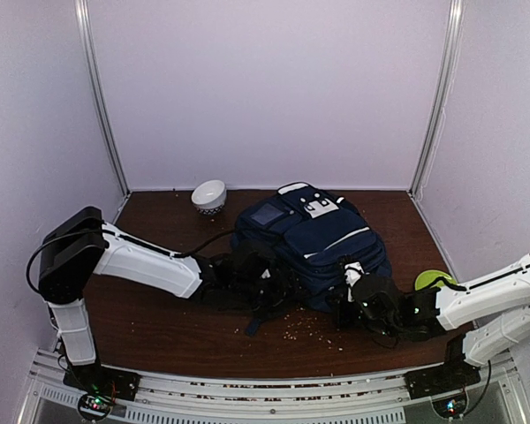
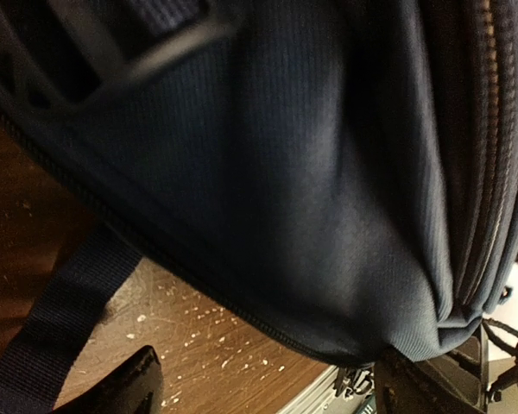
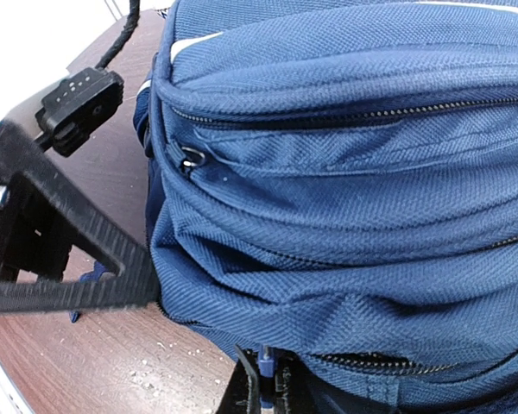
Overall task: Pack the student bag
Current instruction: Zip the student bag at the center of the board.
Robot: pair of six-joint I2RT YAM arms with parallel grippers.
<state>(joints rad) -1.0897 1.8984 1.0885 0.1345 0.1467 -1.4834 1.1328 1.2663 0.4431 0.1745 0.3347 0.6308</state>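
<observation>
The navy-blue student bag (image 1: 311, 240) lies on the brown table, front pocket up, with white stripes and white buckle patches. My left gripper (image 1: 267, 276) is at the bag's near left edge. In the left wrist view its fingers (image 2: 131, 385) stand wide apart and the bag's dark fabric (image 2: 311, 190) bulges over the gap between them (image 2: 276, 388). My right gripper (image 1: 353, 297) is at the bag's near right corner. In the right wrist view it (image 3: 268, 392) is shut on a small blue zipper pull (image 3: 266, 373) beside a partly open zip on the bag (image 3: 354, 172).
A white bowl (image 1: 209, 196) stands at the back left of the table (image 1: 159, 318). A green object (image 1: 435, 279) lies by the right arm. Crumbs (image 1: 305, 329) are scattered in front of the bag. A blue strap (image 2: 52, 328) trails over the table. Walls close in on three sides.
</observation>
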